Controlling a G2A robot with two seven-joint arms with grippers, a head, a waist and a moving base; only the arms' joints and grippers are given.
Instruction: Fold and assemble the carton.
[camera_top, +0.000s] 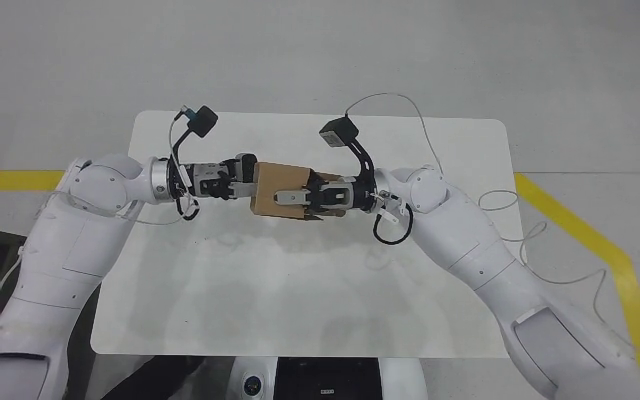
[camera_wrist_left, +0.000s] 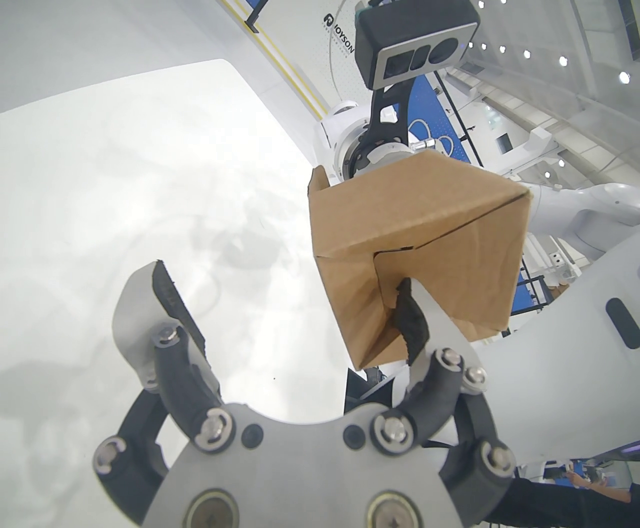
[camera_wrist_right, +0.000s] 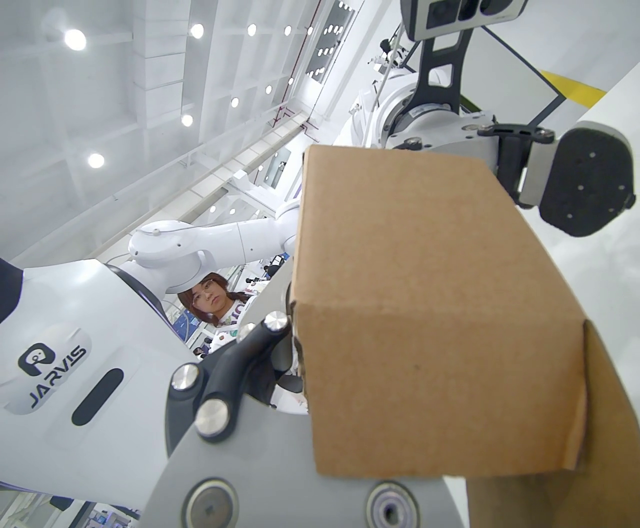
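Carton (camera_top: 275, 188) hangs mid-frame, long axis left-right; I see right gripper (camera_top: 300, 198) clamped on it, left gripper (camera_wrist_left: 283, 282) spread, one fingertip (camera_wrist_left: 412, 320) touching its left end.

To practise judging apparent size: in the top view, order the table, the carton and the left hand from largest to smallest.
1. table
2. carton
3. left hand, close in size to the carton beside it

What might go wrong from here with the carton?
1. The carton hangs above the table in the right gripper alone; a push may twist it loose.
2. The left gripper is open, one fingertip on the end flap; it may slip and let the flap spring back.
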